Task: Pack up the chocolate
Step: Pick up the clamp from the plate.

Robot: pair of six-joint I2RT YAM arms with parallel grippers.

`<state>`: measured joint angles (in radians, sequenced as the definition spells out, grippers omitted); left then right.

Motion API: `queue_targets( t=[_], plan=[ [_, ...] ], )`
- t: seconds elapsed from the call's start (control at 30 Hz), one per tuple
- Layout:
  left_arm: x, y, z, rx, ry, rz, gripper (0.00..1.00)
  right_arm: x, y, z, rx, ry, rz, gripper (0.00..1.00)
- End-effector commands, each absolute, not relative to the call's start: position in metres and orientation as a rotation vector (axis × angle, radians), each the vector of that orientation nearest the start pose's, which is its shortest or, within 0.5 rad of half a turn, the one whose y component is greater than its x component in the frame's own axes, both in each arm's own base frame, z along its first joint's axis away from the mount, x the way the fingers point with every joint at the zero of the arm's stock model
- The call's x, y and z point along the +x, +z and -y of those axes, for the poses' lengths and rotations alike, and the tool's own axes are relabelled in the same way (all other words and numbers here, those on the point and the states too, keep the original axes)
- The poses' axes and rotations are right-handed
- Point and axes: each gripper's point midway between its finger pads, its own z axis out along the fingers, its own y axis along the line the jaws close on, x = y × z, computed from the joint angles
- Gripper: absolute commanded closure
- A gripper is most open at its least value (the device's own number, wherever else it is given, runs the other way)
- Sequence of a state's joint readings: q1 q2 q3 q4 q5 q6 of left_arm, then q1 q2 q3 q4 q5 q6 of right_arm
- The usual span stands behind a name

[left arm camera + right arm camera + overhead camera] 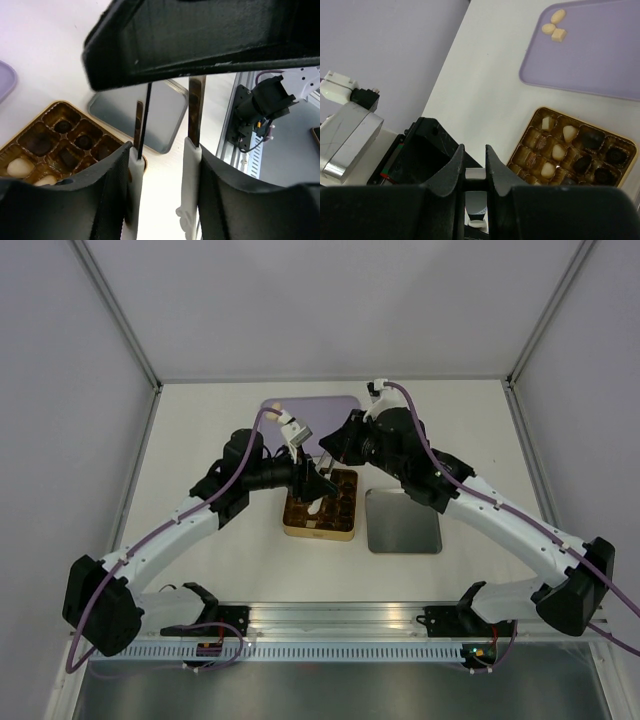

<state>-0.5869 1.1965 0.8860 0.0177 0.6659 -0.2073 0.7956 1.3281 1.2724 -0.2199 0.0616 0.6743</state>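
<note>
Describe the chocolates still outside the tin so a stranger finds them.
Find the lilac tray beyond the gold gridded tin. Near the tray's corner lie three pale cream chocolates, clustered. Unlike every other piece, they sit loose on a flat surface, not in a compartment.

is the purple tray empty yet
Not empty: three pale chocolate pieces lie near one corner of the purple tray, seen in the right wrist view.
</note>
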Motion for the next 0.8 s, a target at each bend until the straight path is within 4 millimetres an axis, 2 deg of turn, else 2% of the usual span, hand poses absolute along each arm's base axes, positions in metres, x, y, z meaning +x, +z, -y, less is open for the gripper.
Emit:
queue_targets(
  t=[0.0, 0.17, 0.33, 0.43, 0.47, 0.5, 0.57, 0.77],
  plan=[
    [0.244, 0.268, 0.296, 0.844, -1.086, -1.662, 0.46, 0.299, 0.355, -0.302, 0.074, 0.947, -1.86, 0.99],
    [0.261, 0.258, 0.28, 0.709, -0.964, -1.745, 0.44, 0.302, 0.347, -0.285, 0.152, 0.864, -1.883, 0.99],
    [0.263, 0.257, 0.279, 0.713, -0.945, -1.753, 0.42, 0.302, 0.337, -0.289, 0.196, 0.894, -1.911, 0.99],
    [0.262, 0.26, 0.281, 0.73, -0.953, -1.741, 0.5, 0.305, 0.328, -0.294, 0.213, 0.891, -1.938, 0.99],
    [0.261, 0.26, 0.281, 0.742, -0.95, -1.735, 0.52, 0.306, 0.332, -0.295, 0.215, 0.897, -1.935, 0.99],
    [0.26, 0.261, 0.281, 0.748, -0.952, -1.727, 0.58, 0.307, 0.327, -0.296, 0.214, 0.883, -1.951, 0.95],
    [0.258, 0.262, 0.281, 0.762, -0.956, -1.719, 0.62, 0.308, 0.328, -0.295, 0.205, 0.867, -1.948, 0.9],
    [0.246, 0.261, 0.283, 0.758, -1.033, -1.755, 0.64, 0.304, 0.338, -0.299, 0.128, 0.92, -1.882, 0.64]
  ],
)
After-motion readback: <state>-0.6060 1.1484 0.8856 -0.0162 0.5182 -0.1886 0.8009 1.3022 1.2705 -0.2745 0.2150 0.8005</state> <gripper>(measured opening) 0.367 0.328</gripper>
